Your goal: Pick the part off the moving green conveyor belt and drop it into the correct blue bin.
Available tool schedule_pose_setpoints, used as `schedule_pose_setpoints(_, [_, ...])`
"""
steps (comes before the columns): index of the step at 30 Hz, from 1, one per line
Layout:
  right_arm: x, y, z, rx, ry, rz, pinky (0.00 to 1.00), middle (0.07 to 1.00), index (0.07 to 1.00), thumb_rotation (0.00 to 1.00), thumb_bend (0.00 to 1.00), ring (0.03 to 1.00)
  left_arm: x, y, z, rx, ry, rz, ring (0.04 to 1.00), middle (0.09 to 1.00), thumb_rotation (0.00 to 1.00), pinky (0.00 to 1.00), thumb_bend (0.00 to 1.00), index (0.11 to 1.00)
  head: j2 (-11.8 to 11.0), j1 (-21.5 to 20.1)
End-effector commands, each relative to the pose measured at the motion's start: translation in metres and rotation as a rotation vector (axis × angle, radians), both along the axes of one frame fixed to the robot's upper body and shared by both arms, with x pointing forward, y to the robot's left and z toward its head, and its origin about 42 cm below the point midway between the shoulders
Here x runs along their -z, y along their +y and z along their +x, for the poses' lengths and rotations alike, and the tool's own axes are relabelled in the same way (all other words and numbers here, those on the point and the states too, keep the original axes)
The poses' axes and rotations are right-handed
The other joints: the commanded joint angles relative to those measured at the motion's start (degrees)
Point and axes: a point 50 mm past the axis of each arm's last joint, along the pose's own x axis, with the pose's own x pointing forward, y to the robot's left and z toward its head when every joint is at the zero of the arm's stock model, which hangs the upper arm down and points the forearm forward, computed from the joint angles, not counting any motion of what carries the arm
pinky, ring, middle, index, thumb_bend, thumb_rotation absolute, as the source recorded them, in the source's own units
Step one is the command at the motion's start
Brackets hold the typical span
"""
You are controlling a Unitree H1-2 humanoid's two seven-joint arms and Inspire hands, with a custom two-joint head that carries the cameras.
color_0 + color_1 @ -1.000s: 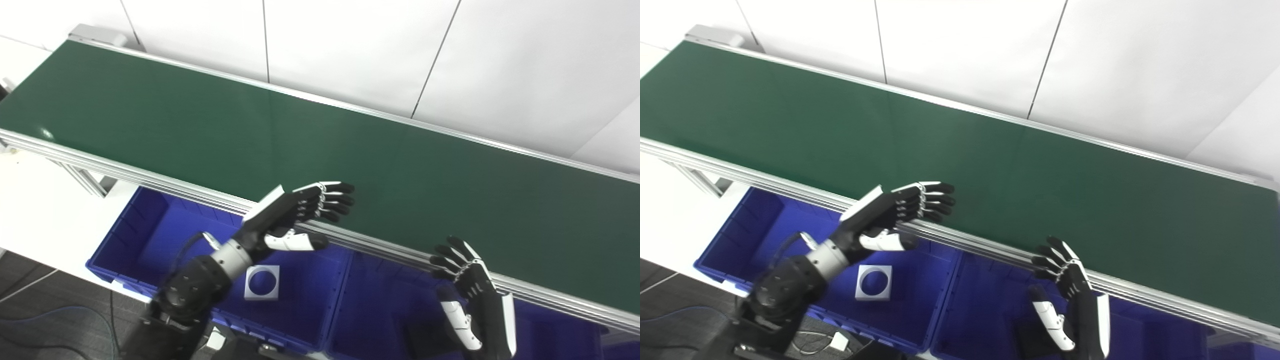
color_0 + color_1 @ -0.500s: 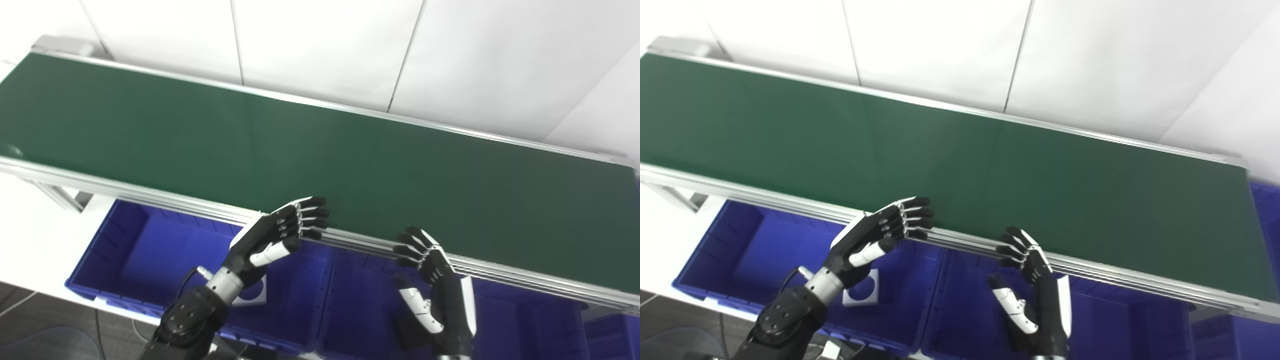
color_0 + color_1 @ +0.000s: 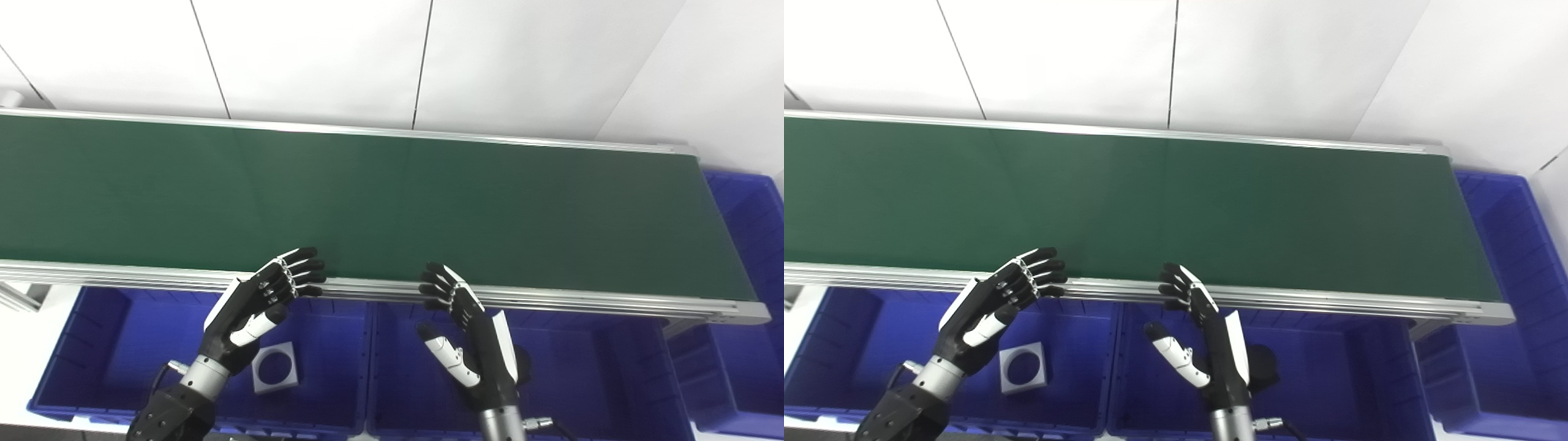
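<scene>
While no part shows on the green belt [image 3: 392, 196], the left hand [image 3: 257, 303] and right hand [image 3: 468, 324] hover empty with fingers spread at its near rail, apparently ready to catch one, above the blue bins [image 3: 612, 380], one holding a white square ring [image 3: 274, 367].

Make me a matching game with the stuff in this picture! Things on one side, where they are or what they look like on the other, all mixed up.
Things:
1. conveyor belt
2. white square part
3. left hand
4. dark part

Descriptions:
A. lies in the left blue bin, with a round hole through it
B. open, held above the belt's near rail
C. long and green, with nothing on it
D. half hidden behind the right hand, in the middle blue bin

Pairs: 1-C, 2-A, 3-B, 4-D
</scene>
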Motion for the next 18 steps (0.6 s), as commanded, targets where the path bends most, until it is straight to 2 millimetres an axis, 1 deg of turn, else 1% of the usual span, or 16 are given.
schedule_pose_setpoints(1, [-0.008,0.01,0.008,-0.003,-0.059,0.025,0.69,0.816,0.86,0.79,0.65,0.775,-0.009,0.009,0.008,0.004,-0.058,0.005,0.746,0.783,0.56,0.71,0.88,0.816,0.07,0.03])
schedule_pose_setpoints(6, [-0.007,0.008,0.009,-0.002,-0.06,0.013,0.68,0.822,0.864,0.82,0.66,0.78,-0.008,0.012,0.007,-0.017,-0.071,0.042,0.736,0.777,0.58,0.69,0.91,0.811,0.65,2.17])
schedule_pose_setpoints(9, [-0.008,0.006,0.008,0.001,-0.065,0.008,0.68,0.819,0.861,0.83,0.67,0.778,-0.009,0.012,0.005,-0.02,-0.077,0.034,0.734,0.772,0.56,0.69,0.92,0.807,0.94,3.16])
schedule_pose_setpoints(14, [-0.011,0.0,0.006,0.008,-0.061,0.009,0.68,0.82,0.859,0.83,0.67,0.779,-0.013,0.007,0.002,-0.031,-0.094,0.029,0.737,0.771,0.55,0.7,0.92,0.804,1.25,4.68])
schedule_pose_setpoints(18, [-0.013,-0.007,0.004,0.016,-0.061,0.013,0.68,0.819,0.858,0.83,0.66,0.778,-0.018,-0.001,-0.002,-0.032,-0.114,0.024,0.745,0.777,0.57,0.71,0.93,0.81,1.35,6.1])
